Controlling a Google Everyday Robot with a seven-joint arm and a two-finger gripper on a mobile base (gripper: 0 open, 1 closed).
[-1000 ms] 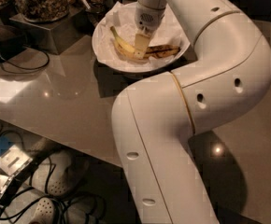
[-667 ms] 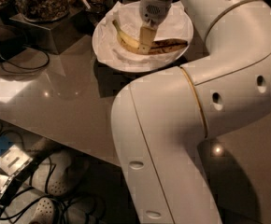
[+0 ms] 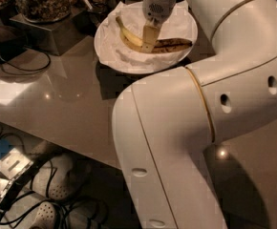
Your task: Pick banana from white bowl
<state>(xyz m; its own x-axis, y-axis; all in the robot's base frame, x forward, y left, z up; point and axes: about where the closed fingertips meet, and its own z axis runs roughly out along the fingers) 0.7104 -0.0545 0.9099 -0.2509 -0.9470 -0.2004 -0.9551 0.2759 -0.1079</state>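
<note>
A curved yellow banana point(image 3: 131, 38) with dark streaks at its right end point(image 3: 174, 44) is held just above the white bowl point(image 3: 111, 54), which is lined with crumpled white paper. My gripper point(image 3: 148, 43) comes down from above over the middle of the banana. One pale finger point(image 3: 149, 36) reaches down to the banana's middle. The other finger is hidden behind it. The banana is held just off the paper.
Glass jars of nuts point(image 3: 42, 1) stand on a metal stand point(image 3: 43, 30) at the back left, with dark cables point(image 3: 19, 63) beside them. My large white arm point(image 3: 186, 128) fills the right and front. Shoes point(image 3: 57, 180) and cables lie on the floor below the table edge.
The view has not shifted, and the bowl sits in the same place in the picture. My gripper stays over the banana's middle, and has lifted it a little.
</note>
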